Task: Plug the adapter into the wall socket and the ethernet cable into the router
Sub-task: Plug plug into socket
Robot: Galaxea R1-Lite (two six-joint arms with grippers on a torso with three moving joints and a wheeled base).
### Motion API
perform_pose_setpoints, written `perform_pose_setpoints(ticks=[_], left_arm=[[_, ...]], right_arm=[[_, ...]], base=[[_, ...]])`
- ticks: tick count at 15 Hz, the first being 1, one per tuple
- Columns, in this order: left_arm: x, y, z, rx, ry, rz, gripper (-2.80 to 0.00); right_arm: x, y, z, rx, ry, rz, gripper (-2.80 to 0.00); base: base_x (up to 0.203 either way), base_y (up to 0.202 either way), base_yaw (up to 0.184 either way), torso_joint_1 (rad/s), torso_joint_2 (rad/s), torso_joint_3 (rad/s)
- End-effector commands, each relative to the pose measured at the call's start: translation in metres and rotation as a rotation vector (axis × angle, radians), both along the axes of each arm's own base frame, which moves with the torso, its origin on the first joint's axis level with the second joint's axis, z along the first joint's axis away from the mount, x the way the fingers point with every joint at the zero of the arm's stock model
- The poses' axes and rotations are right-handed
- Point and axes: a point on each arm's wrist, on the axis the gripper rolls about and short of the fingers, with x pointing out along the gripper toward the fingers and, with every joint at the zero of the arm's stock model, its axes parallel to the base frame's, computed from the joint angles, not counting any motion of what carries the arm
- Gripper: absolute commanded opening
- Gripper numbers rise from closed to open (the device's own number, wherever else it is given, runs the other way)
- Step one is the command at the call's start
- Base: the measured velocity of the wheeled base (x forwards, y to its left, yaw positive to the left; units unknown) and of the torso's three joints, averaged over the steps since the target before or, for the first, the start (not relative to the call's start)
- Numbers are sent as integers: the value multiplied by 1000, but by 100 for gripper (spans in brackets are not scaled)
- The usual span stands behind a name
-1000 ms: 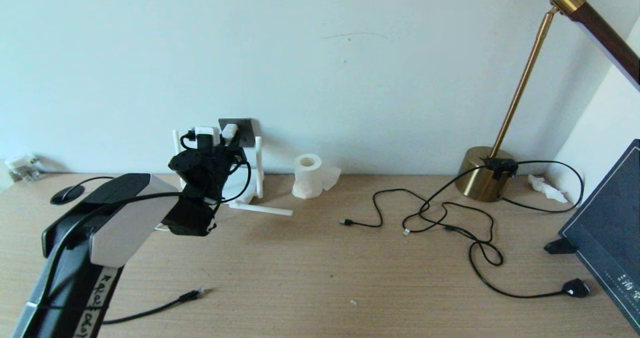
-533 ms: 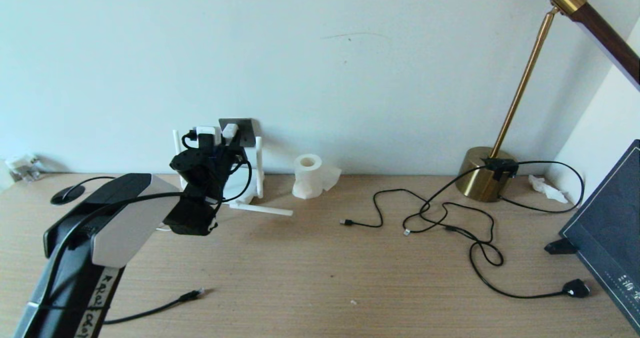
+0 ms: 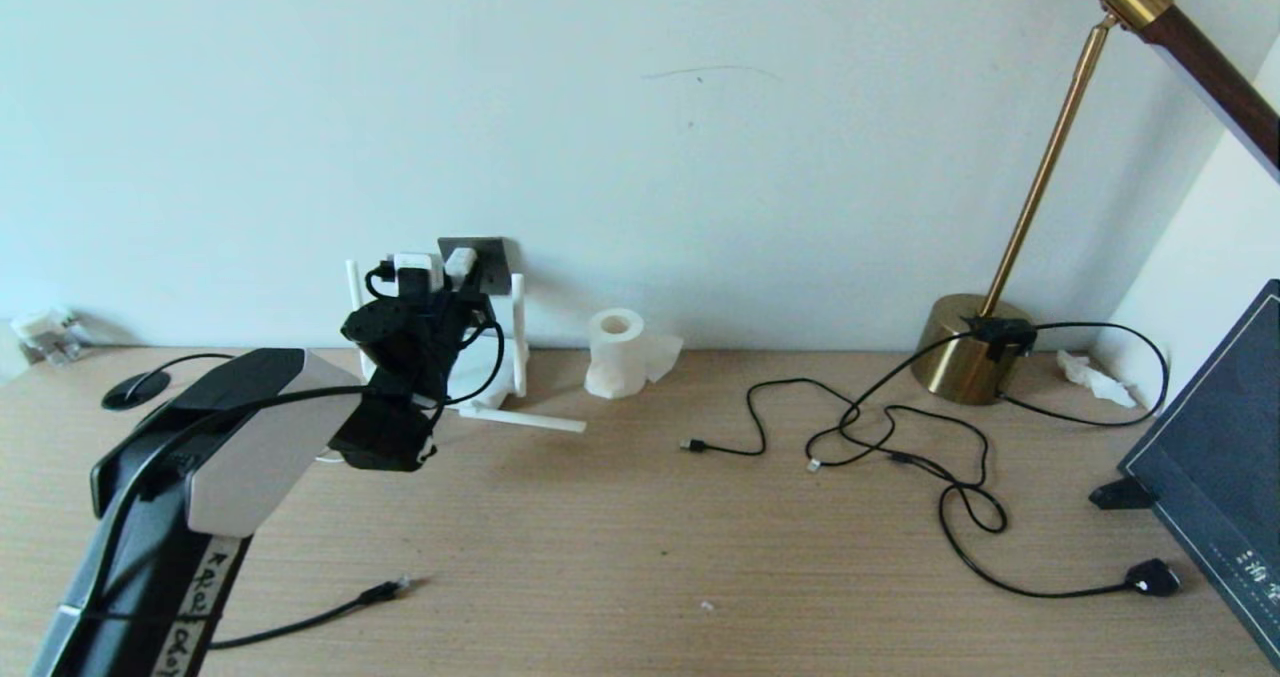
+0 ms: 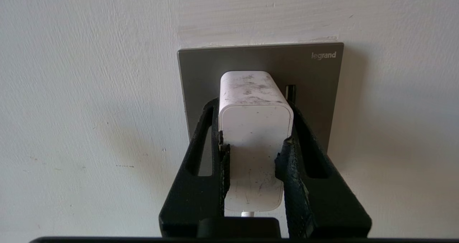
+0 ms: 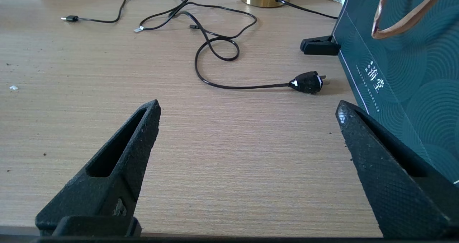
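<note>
The white adapter (image 4: 255, 121) is pinched between the fingers of my left gripper (image 4: 254, 105), which is shut on it. Its far end sits against the dark grey wall socket (image 4: 315, 78), and its cord leaves at the near end. In the head view the adapter (image 3: 460, 261) is at the socket (image 3: 492, 257) on the back wall. The white router (image 3: 517, 332) stands below, mostly hidden by my left wrist, with one antenna lying on the desk. The ethernet cable (image 3: 385, 590) lies loose at the front left. My right gripper (image 5: 248, 104) hangs open over bare desk.
A tissue roll (image 3: 615, 352) stands right of the router. Thin black USB cables (image 3: 760, 427) and the lamp cord with its bulky plug (image 3: 1150, 577) sprawl across the right half. The brass lamp base (image 3: 965, 362) and a dark teal bag (image 3: 1220, 467) close off the right side.
Almost nothing: my left arm has shifted very slightly while it keeps the adapter at the socket. The right gripper has stayed still.
</note>
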Motion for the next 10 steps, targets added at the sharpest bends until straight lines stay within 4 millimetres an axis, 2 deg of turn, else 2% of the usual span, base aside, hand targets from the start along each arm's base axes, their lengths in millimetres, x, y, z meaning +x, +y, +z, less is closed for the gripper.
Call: perform_pose_setpoints(ticks=[1, 10], left_arm=[[2, -2, -9, 1, 5, -2, -280], [10, -4, -16, -1, -5, -4, -280]], right_arm=[[0, 0, 0, 0, 0, 0, 0], [0, 0, 0, 0, 0, 0, 0]], base=[[0, 0, 0, 0, 0, 0], [0, 0, 0, 0, 0, 0]])
